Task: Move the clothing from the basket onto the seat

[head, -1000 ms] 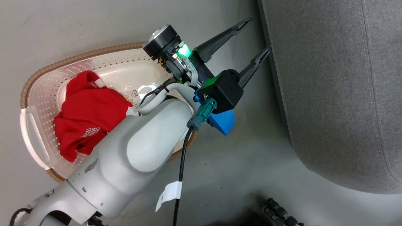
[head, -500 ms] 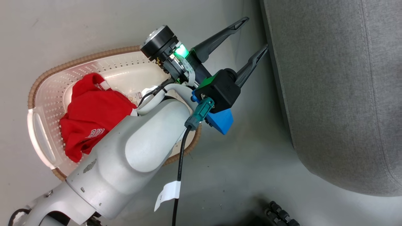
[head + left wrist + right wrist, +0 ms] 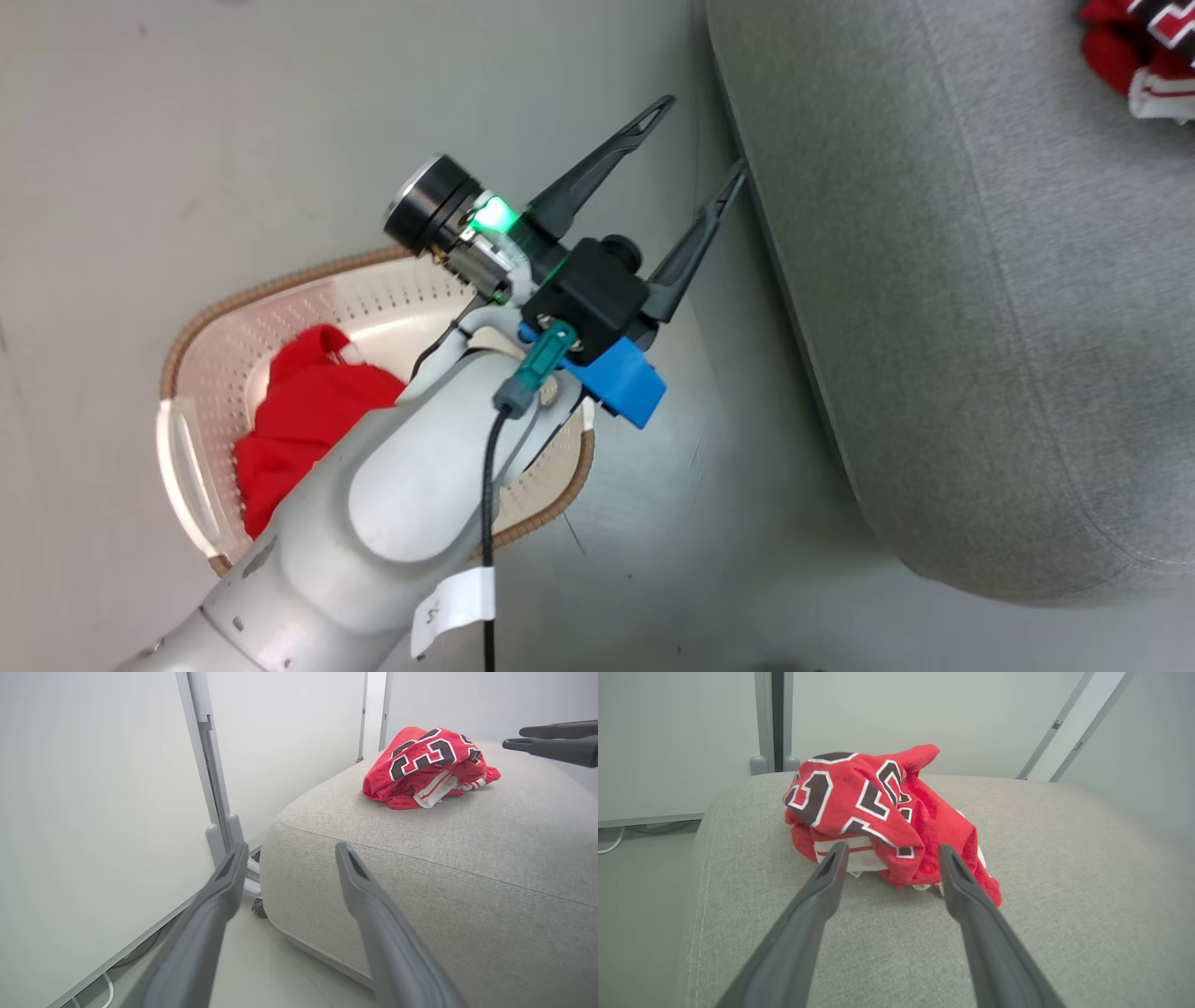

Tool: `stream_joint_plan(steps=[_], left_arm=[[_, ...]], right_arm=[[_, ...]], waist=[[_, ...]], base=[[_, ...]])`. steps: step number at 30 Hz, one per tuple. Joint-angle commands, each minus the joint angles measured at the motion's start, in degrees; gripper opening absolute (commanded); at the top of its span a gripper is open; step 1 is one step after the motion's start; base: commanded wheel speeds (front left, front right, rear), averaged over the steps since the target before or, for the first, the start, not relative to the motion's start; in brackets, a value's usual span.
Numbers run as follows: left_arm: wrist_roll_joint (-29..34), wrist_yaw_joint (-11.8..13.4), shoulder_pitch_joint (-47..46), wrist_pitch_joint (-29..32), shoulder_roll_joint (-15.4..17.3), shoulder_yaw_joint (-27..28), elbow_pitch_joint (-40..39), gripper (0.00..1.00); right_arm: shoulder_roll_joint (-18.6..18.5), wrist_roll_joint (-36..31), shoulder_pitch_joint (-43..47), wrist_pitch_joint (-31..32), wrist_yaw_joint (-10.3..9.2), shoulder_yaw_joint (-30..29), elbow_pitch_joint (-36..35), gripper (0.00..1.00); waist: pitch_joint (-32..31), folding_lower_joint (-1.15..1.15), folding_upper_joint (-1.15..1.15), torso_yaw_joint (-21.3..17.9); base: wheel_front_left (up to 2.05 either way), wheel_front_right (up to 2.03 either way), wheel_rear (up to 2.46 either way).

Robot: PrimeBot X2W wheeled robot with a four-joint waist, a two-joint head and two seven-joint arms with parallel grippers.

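The basket [image 3: 280, 297] stands on the floor [image 3: 187, 140], left of the seat [image 3: 980, 327]. One garment [image 3: 299, 420] lies in the basket, partly under the left arm [image 3: 411, 485]. The left tool [image 3: 705, 134] hangs between basket and seat. The numbered garment [image 3: 878, 807] lies on the seat, just beyond the right tool [image 3: 893, 851].

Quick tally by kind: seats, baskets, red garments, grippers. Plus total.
Seat: 1
Basket: 1
Red garments: 2, the numbered garment on the Seat and the other garment in the Basket
Grippers: 2, left gripper and right gripper, both open
Total: 6
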Motion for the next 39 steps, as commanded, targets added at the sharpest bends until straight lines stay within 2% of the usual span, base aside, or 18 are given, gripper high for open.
stream_joint_plan(steps=[1, 11, 20, 28, 39], left_arm=[[-0.1, 0.3, 0.9, -0.3, 0.5, 0.5, -0.3, 1.00], [-1.5, 3.2, 11.3, -0.2, 1.0, 11.1, -5.7, 1.00], [-1.5, 4.0, 20.1, -0.2, 1.0, 21.8, -8.6, 1.00], [-0.2, 2.9, 26.5, -0.2, 0.1, 29.9, -9.5, 1.00], [2.2, -0.2, 34.6, -0.2, -2.0, 36.0, -9.7, 1.00]], right_arm=[[-0.2, -0.1, 0.8, 0.0, 0.01, 0.2, -0.7, 1.00], [0.4, -0.9, 5.6, 0.0, 0.01, 6.8, -10.4, 1.00], [2.9, -1.8, 8.2, 0.0, 0.01, 14.6, -15.4, 1.00], [5.6, -1.6, 10.6, 0.0, 0.01, 18.5, -17.6, 1.00], [8.9, -1.6, 16.4, 0.0, 0.01, 19.6, -15.8, 1.00]], waist=[[-3.8, 0.00, 0.00, 0.2], [-14.7, 0.00, 0.00, 4.6], [-21.5, 0.00, 0.00, 10.1], [-24.9, 0.00, 0.00, 13.6], [-29.3, 0.00, 0.00, 15.6]], base=[[0.00, 0.00, 0.00], [0.00, 0.00, 0.00], [0.00, 0.00, 0.00], [0.00, 0.00, 0.00], [0.00, 0.00, 0.00]])
